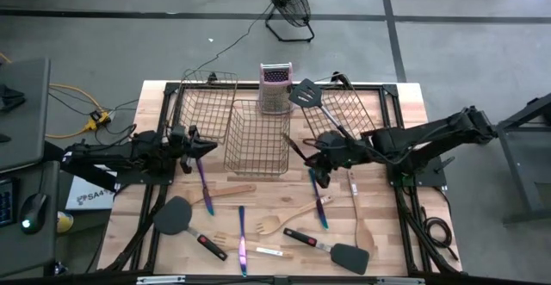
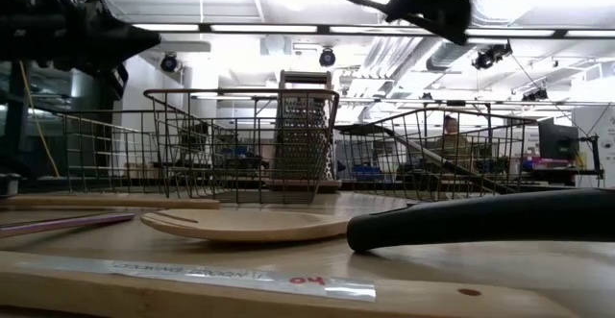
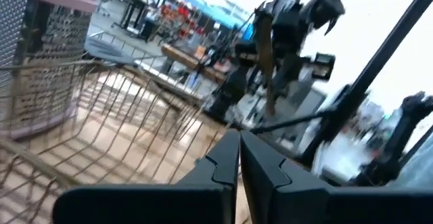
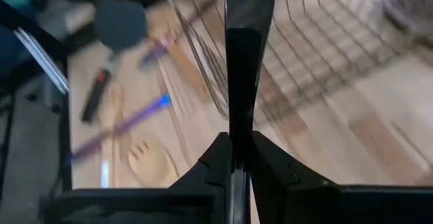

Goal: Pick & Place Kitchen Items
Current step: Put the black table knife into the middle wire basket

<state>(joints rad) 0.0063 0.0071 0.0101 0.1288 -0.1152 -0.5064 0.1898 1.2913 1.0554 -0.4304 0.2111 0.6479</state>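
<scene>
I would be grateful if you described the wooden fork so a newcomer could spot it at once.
Start at the middle wire basket and move toward the table's near edge, past the purple cutlery. The wooden fork lies flat there; one of the pale wooden utensils, its head ends in short prongs.

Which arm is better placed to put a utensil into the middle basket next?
Right. Its tool already grips a dark utensil beside the middle basket; the left tool is shut, seemingly on nothing.
</scene>
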